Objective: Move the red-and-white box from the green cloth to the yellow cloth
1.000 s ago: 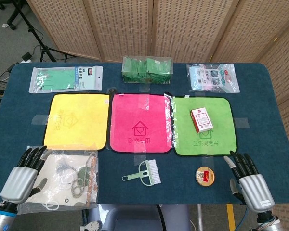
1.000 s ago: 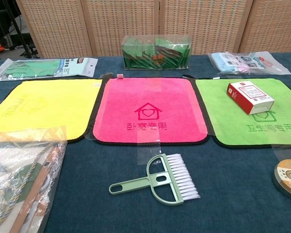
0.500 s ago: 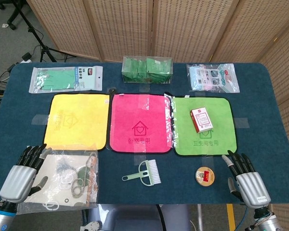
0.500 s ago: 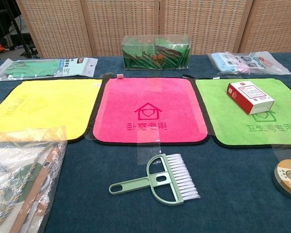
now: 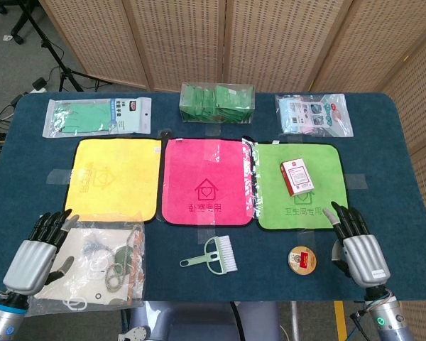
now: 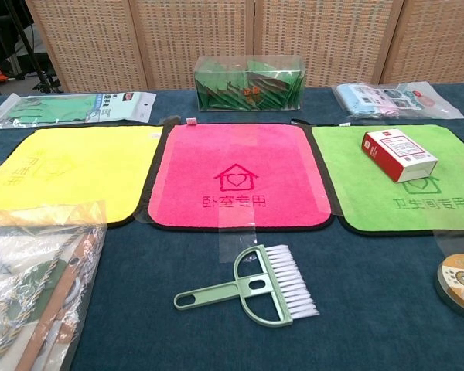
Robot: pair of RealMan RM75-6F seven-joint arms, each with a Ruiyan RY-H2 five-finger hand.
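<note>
**Reaching for the box: approach before grip**

Fingers [image 5: 346, 221] of the right hand [image 5: 358, 250] are spread apart and hold nothing; the hand hovers at the near edge of the table [image 5: 401, 177], just below the near right corner of the green cloth [image 5: 325, 202]. The left hand [image 5: 34, 256] is likewise empty with its fingers apart, near the clear bag of odds and ends [image 5: 99, 264] at the front left. Neither hand shows in the chest view.

The red-and-white box [image 5: 296, 176] lies flat on the green cloth, in its upper middle, turned slightly off square. The yellow cloth [image 5: 113, 177] sits just to the left of the pink cloth [image 5: 207, 181].

The step in hand looks to be the reach, and nothing has touched the box yet. The right hand is the nearer one, so it seems the sensible choice. To do this well, it should likely travel forward over the cloth and come down with thumb on one long side and fingers on the other, matching the box's slight turn rather than the cloth's edges. A low, flat box gives little to hold, so a firm pinch on the sides before lifting would help. Lifting well clear should spare the pink cloth and the taped seams on the way across. The small round tin [image 5: 302, 259] beside the hand is worth avoiding on the way out.
</note>
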